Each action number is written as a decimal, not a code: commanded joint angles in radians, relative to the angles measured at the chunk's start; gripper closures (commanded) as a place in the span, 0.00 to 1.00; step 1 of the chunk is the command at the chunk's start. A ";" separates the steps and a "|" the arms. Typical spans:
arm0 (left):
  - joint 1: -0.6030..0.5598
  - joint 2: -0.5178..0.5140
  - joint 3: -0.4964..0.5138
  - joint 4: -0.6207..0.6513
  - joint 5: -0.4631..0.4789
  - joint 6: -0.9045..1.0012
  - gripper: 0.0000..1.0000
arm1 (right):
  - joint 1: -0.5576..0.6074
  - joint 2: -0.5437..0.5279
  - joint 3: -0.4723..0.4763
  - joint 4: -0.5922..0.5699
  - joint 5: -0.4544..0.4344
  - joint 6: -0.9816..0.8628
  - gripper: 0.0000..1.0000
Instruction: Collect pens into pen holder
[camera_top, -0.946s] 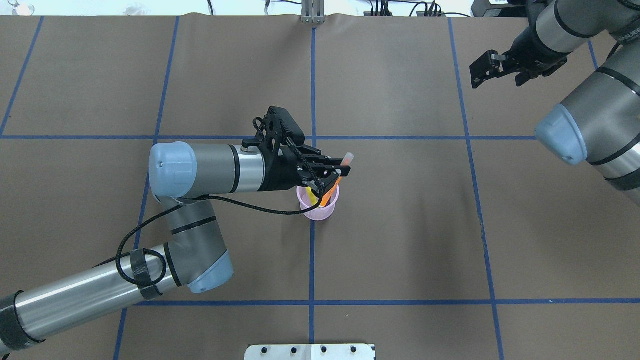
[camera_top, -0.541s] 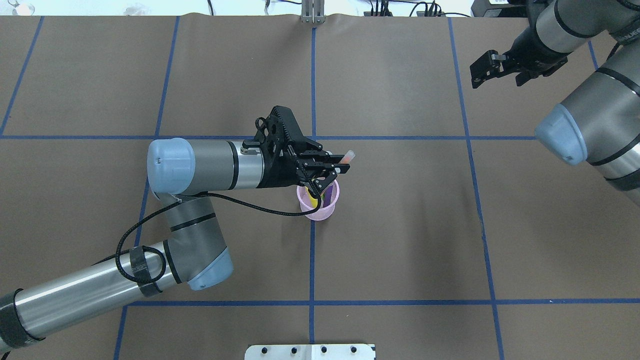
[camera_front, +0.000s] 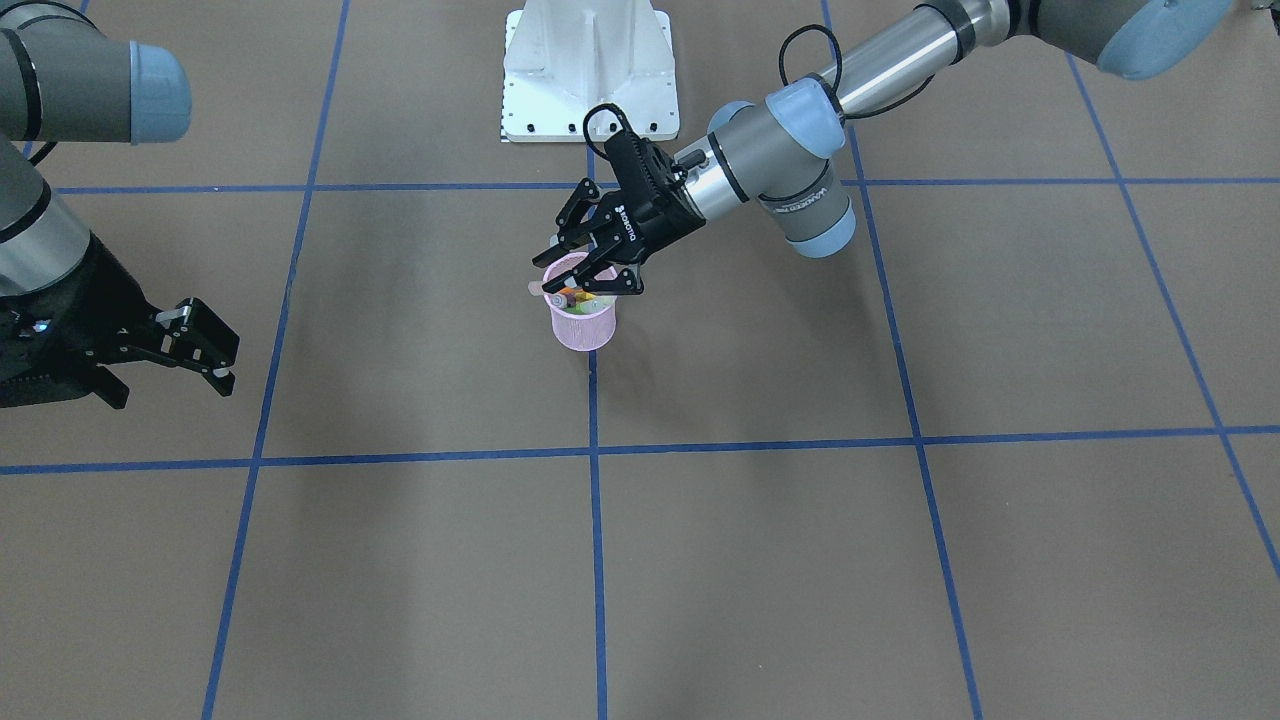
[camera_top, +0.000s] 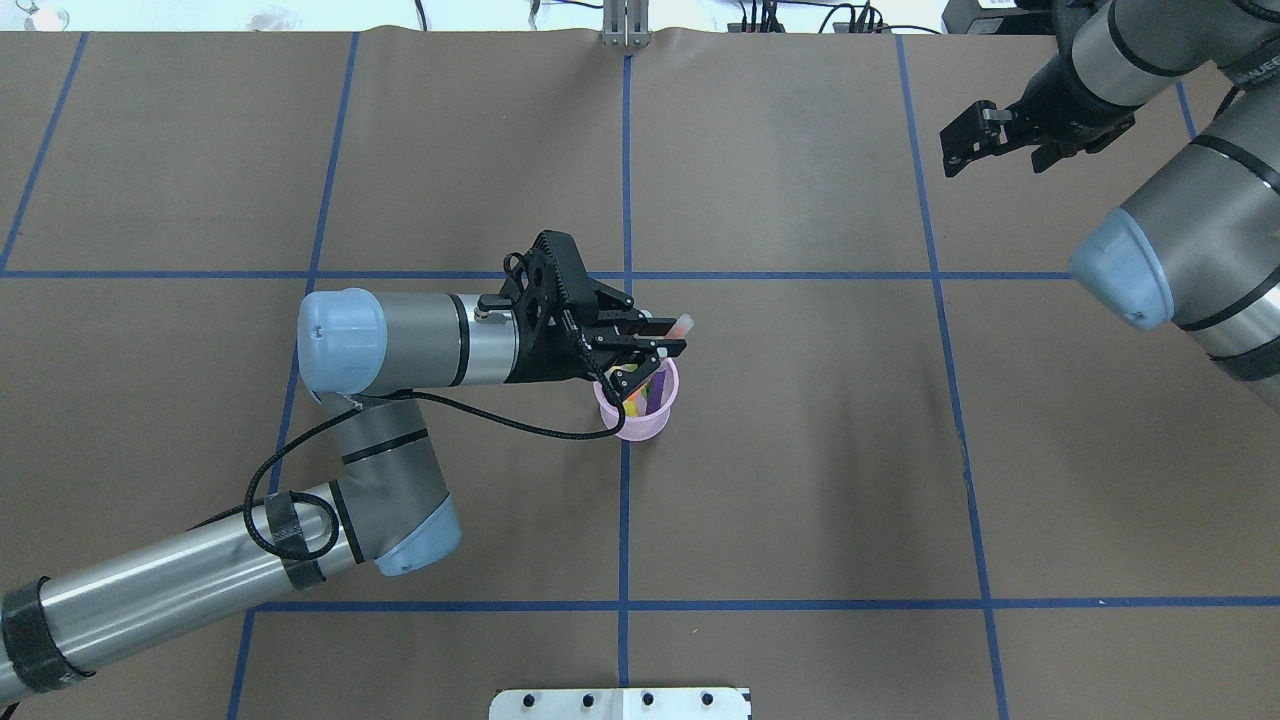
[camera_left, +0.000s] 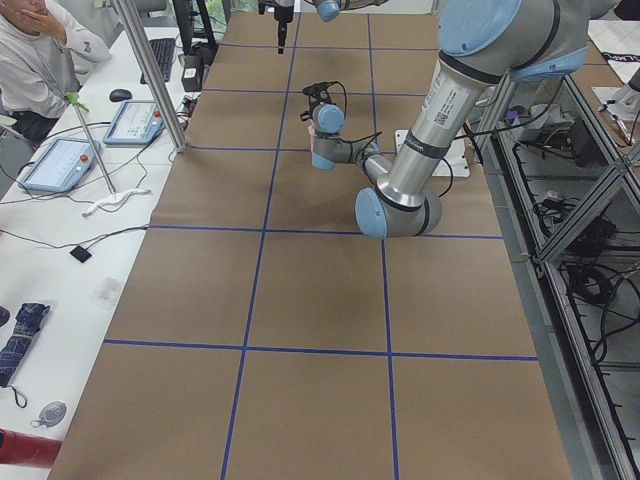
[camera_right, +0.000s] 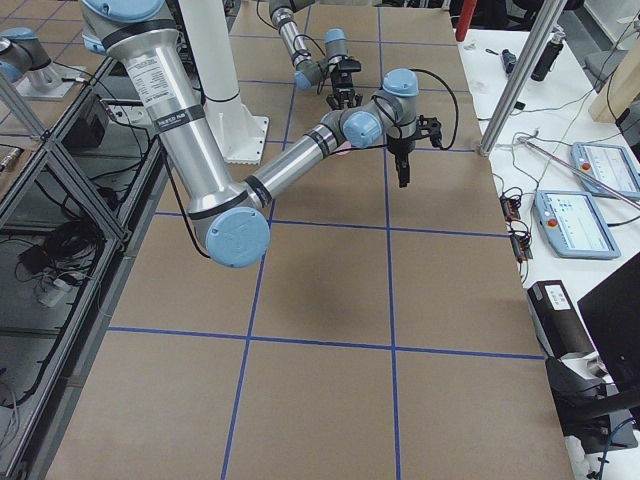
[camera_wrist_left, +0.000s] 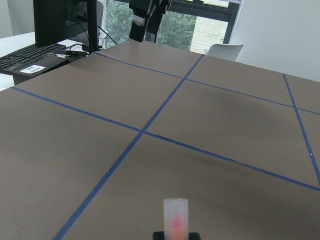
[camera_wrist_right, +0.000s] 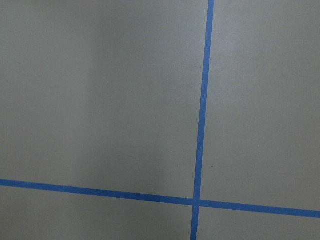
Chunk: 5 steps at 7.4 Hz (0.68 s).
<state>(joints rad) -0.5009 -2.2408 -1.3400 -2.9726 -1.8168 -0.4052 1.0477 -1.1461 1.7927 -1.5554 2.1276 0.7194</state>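
— What did the orange pen (camera_top: 683, 325) look like?

— Slim, with a pale see-through cap. In the overhead view only that cap showed, poking out past the black fingers. The left wrist camera caught the same cap from the side, with an orange-pink core inside it.

— And the pen holder (camera_top: 641, 431)?

— A small pink mesh cup. It stood upright on the brown table (camera_top: 800, 450), on the central blue tape line (camera_top: 623, 520), a little robot-ward of a crossing. A yellow pen (camera_top: 634, 400) and a purple pen (camera_top: 654, 393) leaned inside it. I could make out a green one too.

— What had changed from just under a second before?

— Back then the orange barrel sloped plainly across the cup's mouth. Now the fingers hid nearly all of it. The cap had drawn in closer to the rim, and the wrist had rolled a little. The cup hadn't shifted, and neither had the right arm.

— How did the pen sit relative to the left gripper (camera_top: 672, 346)?

— The fingers were opening around it, low over the far side of the cup's mouth. The cap stuck out beyond the fingertips, away from the robot. The rest ran down under them towards the cup.

— The right gripper (camera_top: 948, 150)?

— Fingers spread apart with nothing between them, well away near the table's far right corner.
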 joint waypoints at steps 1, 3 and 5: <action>-0.002 0.000 -0.001 -0.006 0.001 -0.012 0.01 | 0.000 0.002 -0.001 0.000 0.000 0.000 0.00; -0.024 -0.002 -0.007 0.010 -0.001 -0.038 0.01 | 0.023 0.003 -0.004 -0.003 0.011 -0.035 0.00; -0.143 0.013 -0.007 0.164 -0.147 -0.041 0.01 | 0.096 0.002 -0.056 -0.008 0.020 -0.173 0.00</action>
<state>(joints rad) -0.5695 -2.2370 -1.3463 -2.9023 -1.8742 -0.4425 1.0993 -1.1438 1.7728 -1.5623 2.1412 0.6264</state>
